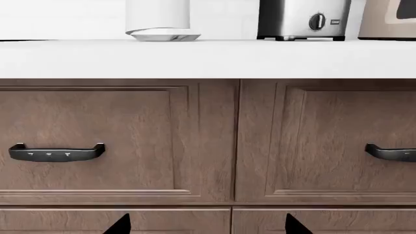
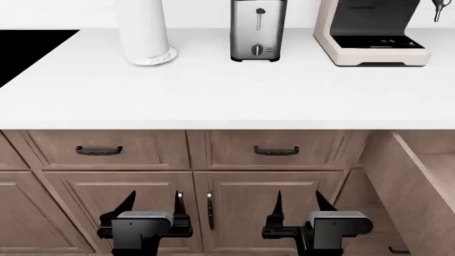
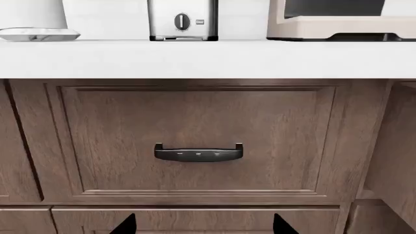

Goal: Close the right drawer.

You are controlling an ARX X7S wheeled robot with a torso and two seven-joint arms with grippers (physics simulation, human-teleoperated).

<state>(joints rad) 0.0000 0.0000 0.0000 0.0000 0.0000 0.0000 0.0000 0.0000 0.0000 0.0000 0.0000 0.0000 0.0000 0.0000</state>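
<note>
In the head view the right drawer (image 2: 406,184) stands pulled far out at the right edge. Its plain light-brown side wall runs toward me, and a small dark handle (image 2: 398,249) shows low on a shut drawer beneath it. The right wrist view catches only a strip of that drawer's side (image 3: 398,146). My left gripper (image 2: 154,201) is open in front of the cabinet doors, with nothing between its fingers. My right gripper (image 2: 299,200) is open too, to the left of the drawer's side wall and apart from it. Both wrist views show only dark fingertips (image 1: 120,225) (image 3: 126,225), spread wide.
Two shut drawers with curved dark handles (image 2: 99,150) (image 2: 276,151) sit under the white counter (image 2: 227,90). Tall cabinet doors (image 2: 235,213) are below them. On the counter stand a paper towel roll (image 2: 144,32), a toaster (image 2: 258,29) and a coffee machine (image 2: 370,32). A black cooktop (image 2: 29,48) lies at the far left.
</note>
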